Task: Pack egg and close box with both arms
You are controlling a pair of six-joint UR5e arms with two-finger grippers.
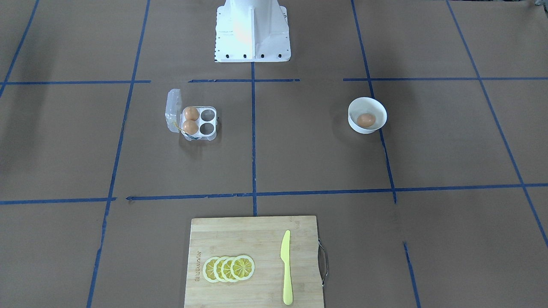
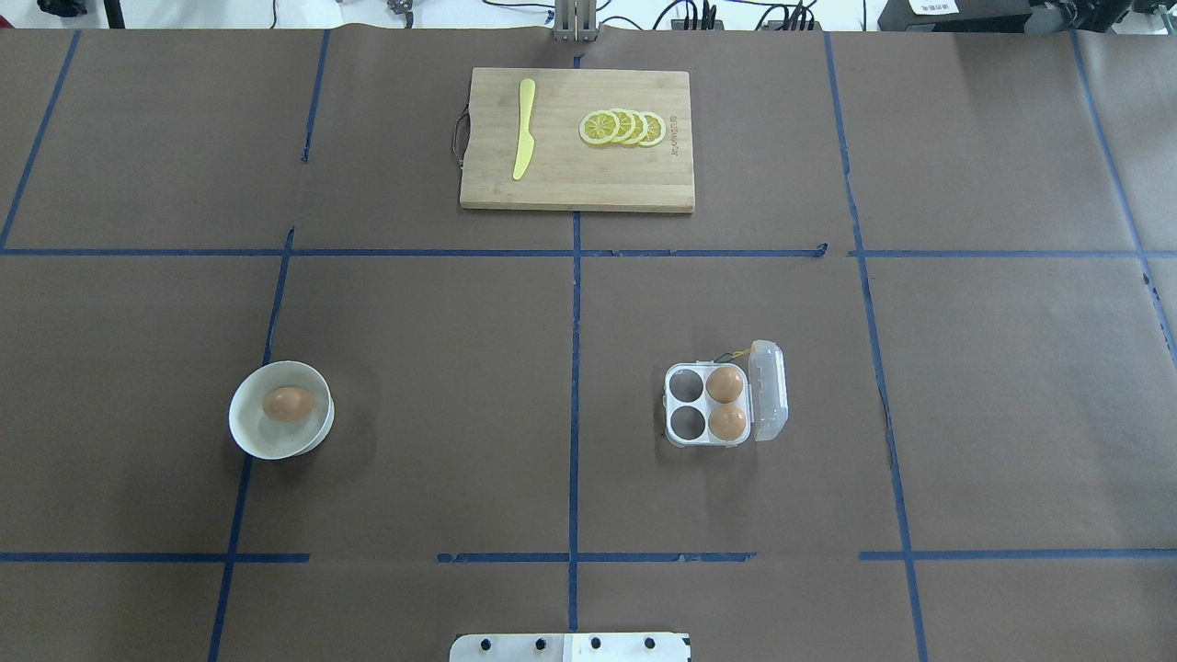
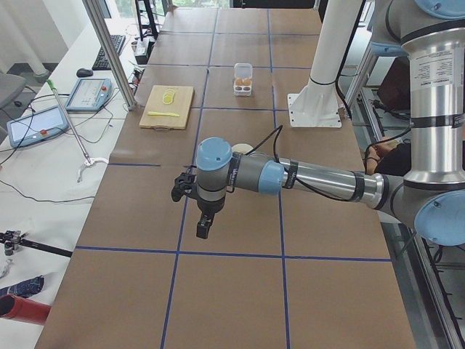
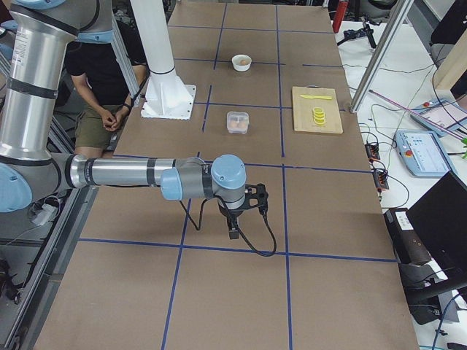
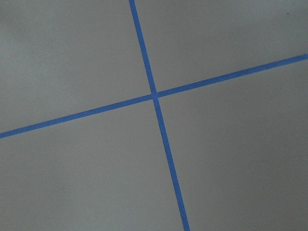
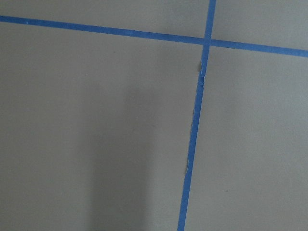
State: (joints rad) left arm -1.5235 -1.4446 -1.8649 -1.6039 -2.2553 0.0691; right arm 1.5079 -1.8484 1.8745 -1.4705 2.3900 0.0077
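One tan-brown egg (image 1: 366, 119) lies in a round white bowl (image 1: 355, 107) on the robot's left side. The clear four-cup box (image 1: 207, 121) stands on the robot's right side with its lid (image 1: 172, 110) open and upright. Two eggs (image 1: 191, 113) fill the cups beside the lid; the other two cups are empty. The left gripper (image 3: 182, 190) shows only in the exterior left view and hangs over bare table, far from the bowl. The right gripper (image 4: 232, 219) shows only in the exterior right view, over bare table. I cannot tell whether either is open or shut.
A wooden cutting board (image 1: 252, 239) with lemon slices (image 1: 229, 268) and a yellow knife (image 1: 286, 269) lies at the far side. The white pedestal (image 1: 251, 32) stands at the robot's edge. Both wrist views show only brown paper and blue tape lines. A person (image 4: 102, 87) sits behind the robot.
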